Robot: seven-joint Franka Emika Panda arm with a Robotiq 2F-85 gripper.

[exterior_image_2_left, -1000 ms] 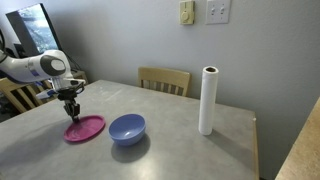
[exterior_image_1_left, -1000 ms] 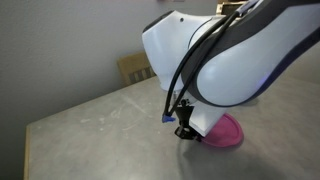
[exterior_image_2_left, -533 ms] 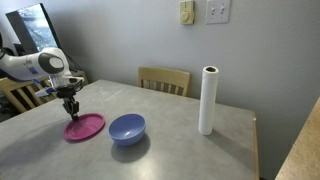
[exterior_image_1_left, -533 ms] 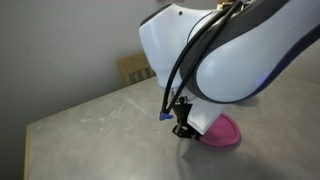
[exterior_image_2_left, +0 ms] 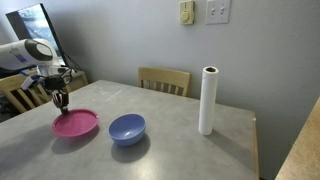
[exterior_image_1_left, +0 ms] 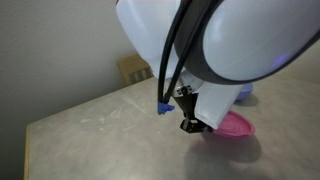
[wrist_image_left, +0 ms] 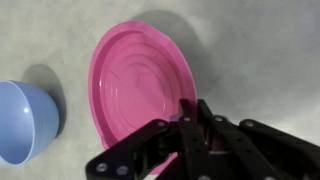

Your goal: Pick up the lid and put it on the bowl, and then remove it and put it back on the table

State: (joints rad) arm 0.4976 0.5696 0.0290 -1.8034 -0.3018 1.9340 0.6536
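Item: magenta lid (exterior_image_2_left: 75, 123), rim pinched in the clenched tool (exterior_image_2_left: 60, 101), apparently just off the grey surface (exterior_image_2_left: 190, 150), beside the uncovered blue bowl (exterior_image_2_left: 127, 128); judged status: pickup done, covering, removal and return outstanding.

Magenta lid (exterior_image_2_left: 75, 123) hangs just above grey table (exterior_image_2_left: 185, 150), beside blue bowl (exterior_image_2_left: 127, 128).

"What stands behind the grey tabletop (exterior_image_2_left: 185, 135)?"

"A wooden chair (exterior_image_2_left: 164, 80), pushed up to its far edge, with a plain pale wall (exterior_image_2_left: 120, 35) behind it."

"Anything on the wall?"

"A cream plate (exterior_image_2_left: 187, 11) and a white switch plate (exterior_image_2_left: 217, 10), high up. A second wooden chair (exterior_image_2_left: 14, 92) stands further along."
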